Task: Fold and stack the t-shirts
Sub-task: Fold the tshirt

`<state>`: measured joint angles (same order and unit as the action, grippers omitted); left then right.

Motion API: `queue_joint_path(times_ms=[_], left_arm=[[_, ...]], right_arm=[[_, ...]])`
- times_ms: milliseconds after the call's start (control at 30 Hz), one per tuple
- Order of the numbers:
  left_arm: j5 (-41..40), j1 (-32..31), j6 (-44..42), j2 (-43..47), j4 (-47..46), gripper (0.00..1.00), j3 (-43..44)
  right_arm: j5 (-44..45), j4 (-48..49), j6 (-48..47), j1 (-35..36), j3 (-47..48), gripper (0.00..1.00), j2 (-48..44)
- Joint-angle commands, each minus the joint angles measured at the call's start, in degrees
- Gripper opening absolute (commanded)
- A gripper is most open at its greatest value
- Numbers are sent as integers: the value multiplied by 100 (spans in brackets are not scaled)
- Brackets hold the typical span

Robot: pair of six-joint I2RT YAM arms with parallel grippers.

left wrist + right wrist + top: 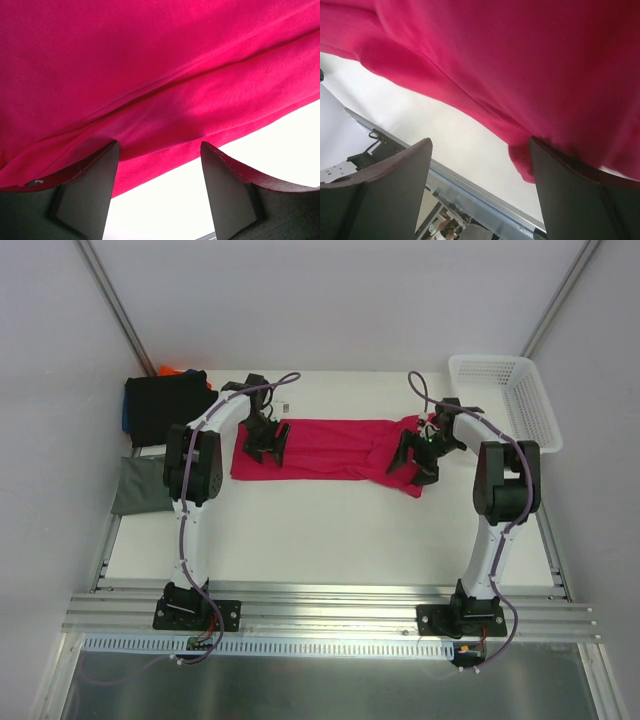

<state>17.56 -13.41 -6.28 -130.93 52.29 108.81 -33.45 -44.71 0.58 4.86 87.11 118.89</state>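
The work surface is a flat white rectangular table top (330,530), matt and unmarked where it is bare. Plain pale grey wall panels (330,300) enclose it at the back and on both sides. Two thin grey metal poles, left (116,300) and right (563,295), run diagonally up the rear corners. Ribbed silver aluminium rails (330,610) cross the near edge, with a white slotted plastic strip (300,647) just beneath them. Below that lies a dull grey reflective sheet (330,685). Lighting is even and diffuse, and shadows are soft.
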Motion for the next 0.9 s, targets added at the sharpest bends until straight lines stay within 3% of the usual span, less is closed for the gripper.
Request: queue_joint_path(times_ms=[0,433,867], left_arm=[[160,31,154,130,132,66,131],[309,128,277,6,132,66,105],[362,146,198,411,132,67,-53]], right_arm=[[190,-644,-321,-310,-360,82,-682],[559,-1005,-717,-627,-485,83,-1210],[59,-698,-427,-530,359,82,-1246]])
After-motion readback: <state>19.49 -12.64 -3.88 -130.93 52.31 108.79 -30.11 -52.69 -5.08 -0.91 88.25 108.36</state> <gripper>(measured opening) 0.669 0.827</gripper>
